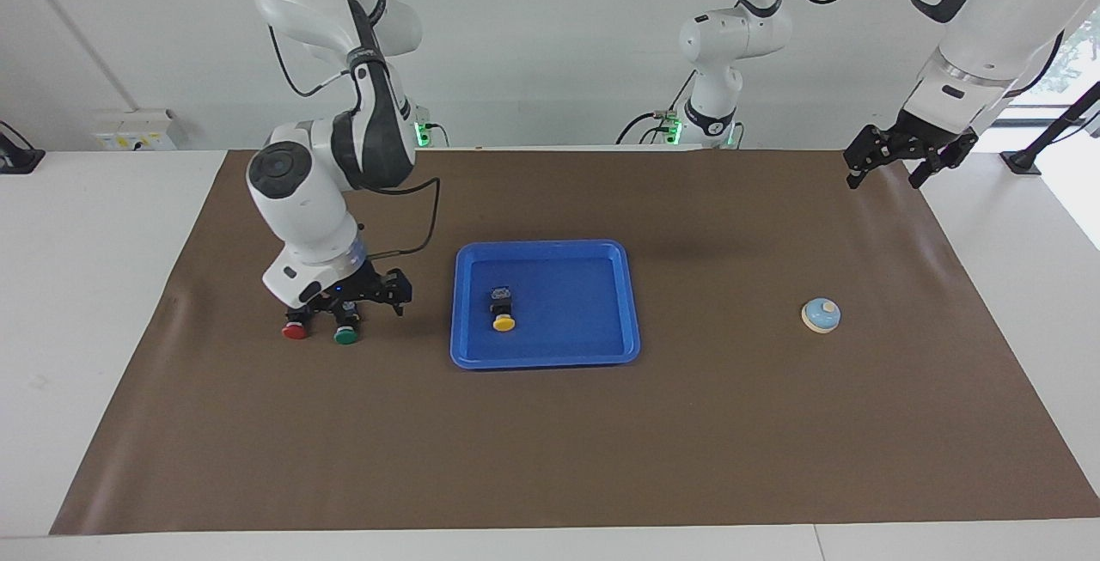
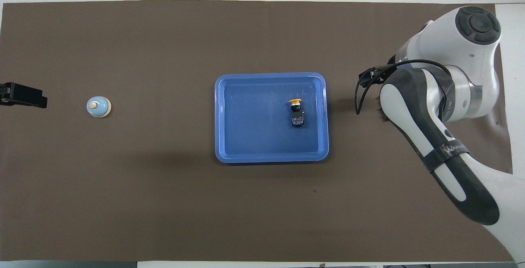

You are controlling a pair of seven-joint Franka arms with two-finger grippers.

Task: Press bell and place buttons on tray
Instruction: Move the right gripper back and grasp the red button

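The step in hand, as I judge it, is fetching a second button: the right end effector (image 1: 354, 296) hangs low with its fingers spread apart and nothing between them, just over the green button (image 1: 345, 336) and the red button (image 1: 295, 331), which lie side by side on the mat at nine o'clock of the tray (image 1: 601, 346) in the facing view. To do it well, centre on one black body only. The two sit close together, so a finger coming down between them could knock the neighbour away. Descend straight, close on the blocky body and not on the round cap, and lift clear before swinging toward the tray. Set the button down apart from the yellow button (image 1: 504, 317), which already lies on its side in the tray, toward the nine o'clock end in that view, cap pointing to six o'clock. The bell (image 1: 821, 315) stands alone on the mat at three o'clock of the tray, well apart from it. The left end effector (image 1: 898, 161) waits with fingers released, empty, raised over the mat's edge at about one o'clock of the bell. Whether the bell has been pressed cannot be told. The counter (image 1: 86, 286) is white, covered by a smooth brown mat (image 1: 687, 441) with a slight ripple at its nine o'clock edge. The wall (image 1: 559, 45) is plain and pale, with a socket box (image 1: 133, 130) at the counter's ten o'clock corner.
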